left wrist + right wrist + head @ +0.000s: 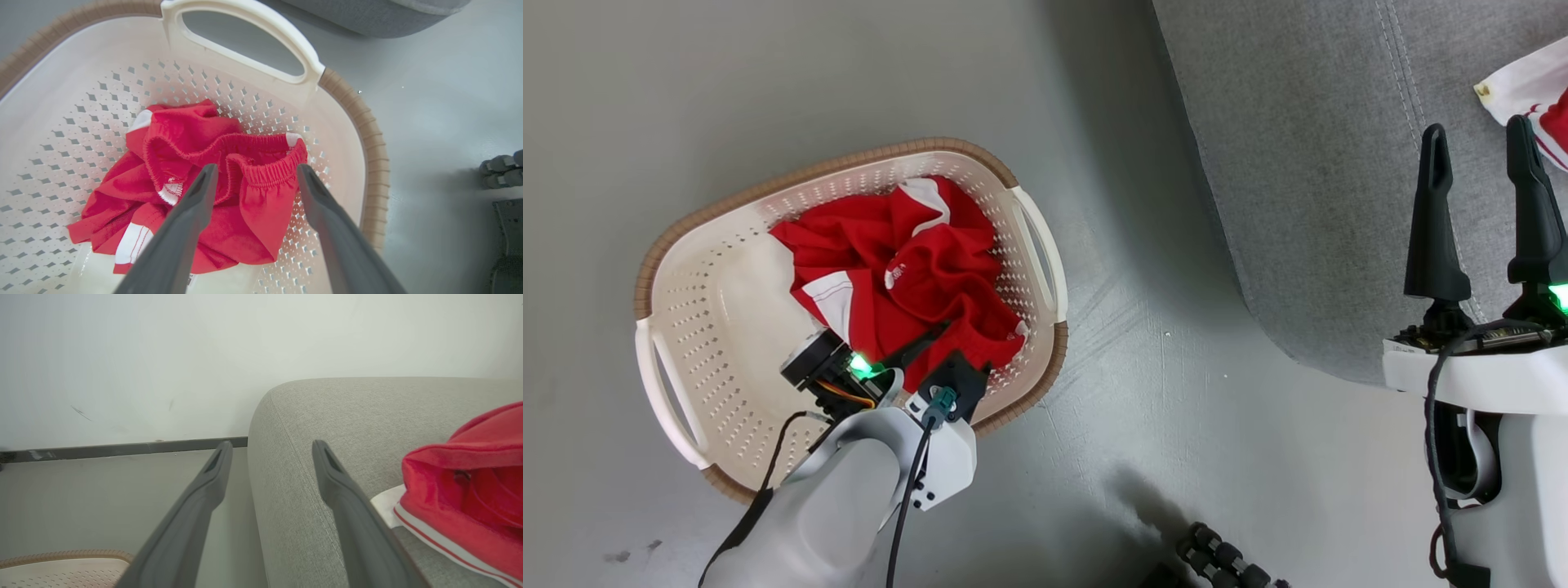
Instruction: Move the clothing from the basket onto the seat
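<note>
My left gripper (960, 347) is down inside the basket (711, 327), which stands on the grey floor (768, 82) just beside the seat (1298, 163). Its two fingers are spread apart, and in the left wrist view they straddle a gathered elastic waistband at the top of the red clothes (192, 163). They have not closed on it. The left gripper (256, 169) sits low over the heap, with the fabric bunched up between the fingers, but I cannot tell whether the tips touch the cloth.

The red clothes (907, 261) lie crumpled in the half of the basket nearer the seat (white stripes and trim show here and there among the folds). The other half of the basket's perforated floor is bare. In the left wrist view one white handle and the brown rim of the basket (61, 122) rise behind the heap, with the seat (367, 16) beyond them.

My right gripper (1476, 131) is over the seat, fingers wide apart and holding nothing. One red and white garment (1535, 90) lies on the seat just beside its fingertips. In the right wrist view the right gripper (273, 445) points along the seat's rounded edge (347, 412) toward a pale wall (163, 355). The red and white garment (461, 490) rests on the cushion to one side, and a corner of the basket (61, 567) shows at the bottom.
</note>
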Tool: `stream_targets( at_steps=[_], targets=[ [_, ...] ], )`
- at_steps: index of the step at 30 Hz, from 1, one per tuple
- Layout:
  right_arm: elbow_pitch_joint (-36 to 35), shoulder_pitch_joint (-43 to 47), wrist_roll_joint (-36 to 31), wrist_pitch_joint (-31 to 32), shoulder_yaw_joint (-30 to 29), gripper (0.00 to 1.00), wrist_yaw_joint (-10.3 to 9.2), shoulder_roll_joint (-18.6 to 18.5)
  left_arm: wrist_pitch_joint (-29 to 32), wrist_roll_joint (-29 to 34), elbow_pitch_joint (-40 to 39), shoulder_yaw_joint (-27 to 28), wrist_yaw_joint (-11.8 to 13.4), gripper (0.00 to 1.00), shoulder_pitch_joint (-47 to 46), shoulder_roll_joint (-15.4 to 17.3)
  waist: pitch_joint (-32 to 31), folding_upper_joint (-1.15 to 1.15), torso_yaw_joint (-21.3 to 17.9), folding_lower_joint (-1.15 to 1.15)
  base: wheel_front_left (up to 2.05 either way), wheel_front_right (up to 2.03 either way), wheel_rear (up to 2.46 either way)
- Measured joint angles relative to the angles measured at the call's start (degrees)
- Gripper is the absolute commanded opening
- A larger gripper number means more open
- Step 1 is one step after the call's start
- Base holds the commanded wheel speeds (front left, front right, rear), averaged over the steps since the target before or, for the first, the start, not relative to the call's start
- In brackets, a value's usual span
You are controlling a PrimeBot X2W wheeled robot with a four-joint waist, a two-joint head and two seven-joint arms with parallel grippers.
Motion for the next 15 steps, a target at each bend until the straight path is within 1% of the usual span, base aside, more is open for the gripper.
stream_targets(
  at_steps=[13,15],
  targets=[
    [0.02,-1.26,0.6,-0.24,0.79,1.0,0.0,0.0,1.41,1.35,4.15,-0.52,0.09,1.0,-2.87,0.29,2.65,0.0,-1.23,0.0,0.0,0.0,0.0],
    [0.08,-1.29,0.74,-0.24,0.88,1.0,0.0,0.0,1.86,1.52,4.77,-0.52,0.51,1.0,-3.49,0.32,3.01,0.0,-1.43,0.0,0.0,0.0,0.0]
  ],
)
